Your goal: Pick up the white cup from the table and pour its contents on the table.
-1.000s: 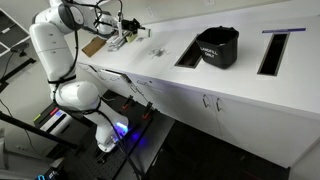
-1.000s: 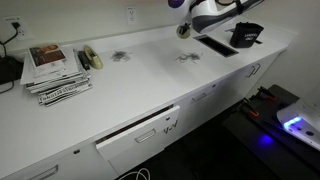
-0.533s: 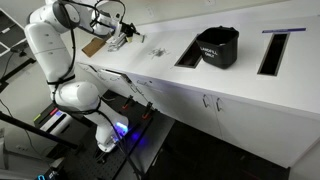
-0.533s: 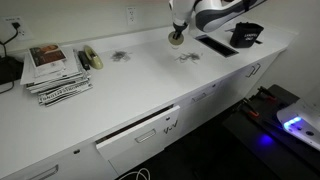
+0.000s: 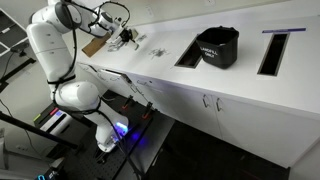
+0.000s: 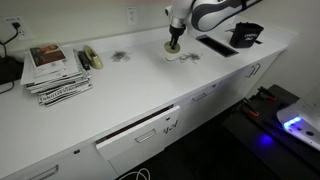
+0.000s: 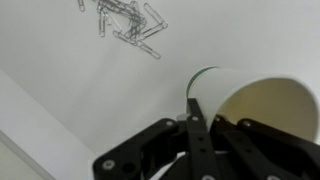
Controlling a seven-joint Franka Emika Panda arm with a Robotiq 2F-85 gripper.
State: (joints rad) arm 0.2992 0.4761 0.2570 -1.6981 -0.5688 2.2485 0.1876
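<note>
The white arm (image 5: 52,50) rises from the lower left of the frame, folds at a bulky joint and reaches rightward across the upper left. In an exterior view the forearm (image 6: 215,12) comes in from the upper right and bends downward at the wrist, so the end effector (image 6: 174,38) points down. In the wrist view its dark fingers (image 7: 196,112) come up from the bottom centre, clamped on the white cup (image 7: 255,100).
</note>
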